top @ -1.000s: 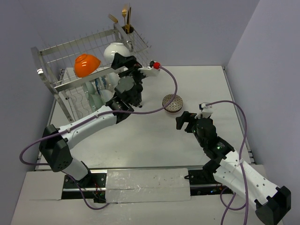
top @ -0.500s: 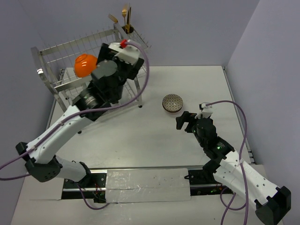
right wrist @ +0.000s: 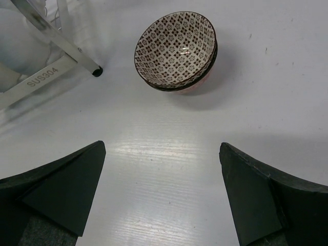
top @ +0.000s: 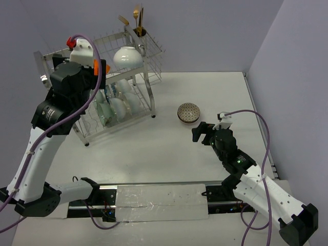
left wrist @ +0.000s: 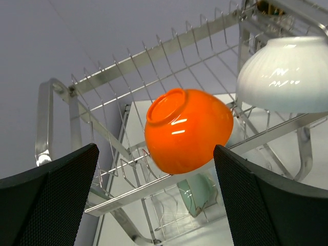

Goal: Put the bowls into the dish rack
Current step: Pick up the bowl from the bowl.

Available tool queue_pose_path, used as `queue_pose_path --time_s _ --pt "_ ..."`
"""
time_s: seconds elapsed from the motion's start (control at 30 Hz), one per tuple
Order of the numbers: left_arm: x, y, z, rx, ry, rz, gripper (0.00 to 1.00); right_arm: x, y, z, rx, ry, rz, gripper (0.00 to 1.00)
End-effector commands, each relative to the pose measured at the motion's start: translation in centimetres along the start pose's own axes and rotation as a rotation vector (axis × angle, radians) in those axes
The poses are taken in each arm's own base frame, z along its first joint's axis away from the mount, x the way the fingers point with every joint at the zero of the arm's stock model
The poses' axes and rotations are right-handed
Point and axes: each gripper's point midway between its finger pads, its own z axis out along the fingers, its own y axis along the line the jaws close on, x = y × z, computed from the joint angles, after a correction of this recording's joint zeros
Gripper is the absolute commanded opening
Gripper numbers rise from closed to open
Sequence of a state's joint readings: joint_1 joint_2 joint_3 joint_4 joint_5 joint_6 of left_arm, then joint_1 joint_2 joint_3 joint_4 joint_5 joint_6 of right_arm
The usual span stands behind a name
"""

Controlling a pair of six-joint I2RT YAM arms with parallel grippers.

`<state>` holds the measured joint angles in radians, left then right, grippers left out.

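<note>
The dish rack [top: 148, 77] stands at the back left. On its upper tier an orange bowl [left wrist: 187, 130] lies tilted with its foot up, and a white bowl [left wrist: 284, 74] [top: 128, 55] sits to its right. More white and teal bowls [top: 115, 105] stand in the lower tier. My left gripper [left wrist: 155, 169] [top: 97, 72] is open, level with the orange bowl and apart from it. A brown-patterned bowl [right wrist: 176, 51] [top: 188, 113] sits on the table, seemingly nested in another bowl. My right gripper [right wrist: 161, 169] [top: 201, 132] hovers open just short of it, holding nothing.
A cutlery cup [top: 139, 32] with gold utensils sits at the rack's back right corner. A rack leg [right wrist: 95, 70] stands on the table left of the patterned bowl. The purple cable [top: 256, 128] loops over the right arm.
My left arm swung from the white bowl's side, across the rack, up to its left end. The white bowl stays on the upper tier. The right arm has not moved.
</note>
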<state>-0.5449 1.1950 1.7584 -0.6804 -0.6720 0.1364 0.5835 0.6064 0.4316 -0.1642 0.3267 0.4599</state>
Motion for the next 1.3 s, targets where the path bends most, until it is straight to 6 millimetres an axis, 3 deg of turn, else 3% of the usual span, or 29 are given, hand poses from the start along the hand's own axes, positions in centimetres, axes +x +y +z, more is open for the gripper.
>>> queue_pose_path --time_s 0.0,0.23,0.4,0.77,0.9,1.07,1.17,1.27 --pt "1.8 -0.6 0.7 0.03 0.062 -0.013 0.99 -0.8 0.4 0.1 -0.016 -0.036 0.022 1.0" --pt "2.0 0.2 1.9 -0.019 0.077 0.027 0.99 -0.7 0.6 0.1 -0.03 -0.032 0.018 1.0" --pt "2.8 -1.2 2.9 0.019 0.116 0.064 0.99 -0.7 0.6 0.1 -0.031 -0.03 0.015 1.0" --pt "3.3 -1.8 2.5 0.075 0.143 0.091 0.99 -0.6 0.9 0.3 -0.042 -0.021 0.011 1.0" --pt "1.0 -1.2 1.7 0.069 0.056 -0.011 0.99 -0.7 0.4 0.4 -0.013 -0.02 0.007 1.0" --pt "-2.5 -1.0 -0.9 0.137 -0.069 -0.241 0.99 -1.0 -1.2 0.9 0.094 0.009 0.014 0.99" --pt "-2.7 -1.7 -1.8 0.185 -0.094 -0.358 0.99 -1.6 -1.7 1.5 0.138 0.042 0.04 0.95" --pt "-1.6 -1.9 -2.2 0.187 -0.066 -0.427 0.99 -2.5 -1.8 2.5 0.181 0.085 0.069 0.94"
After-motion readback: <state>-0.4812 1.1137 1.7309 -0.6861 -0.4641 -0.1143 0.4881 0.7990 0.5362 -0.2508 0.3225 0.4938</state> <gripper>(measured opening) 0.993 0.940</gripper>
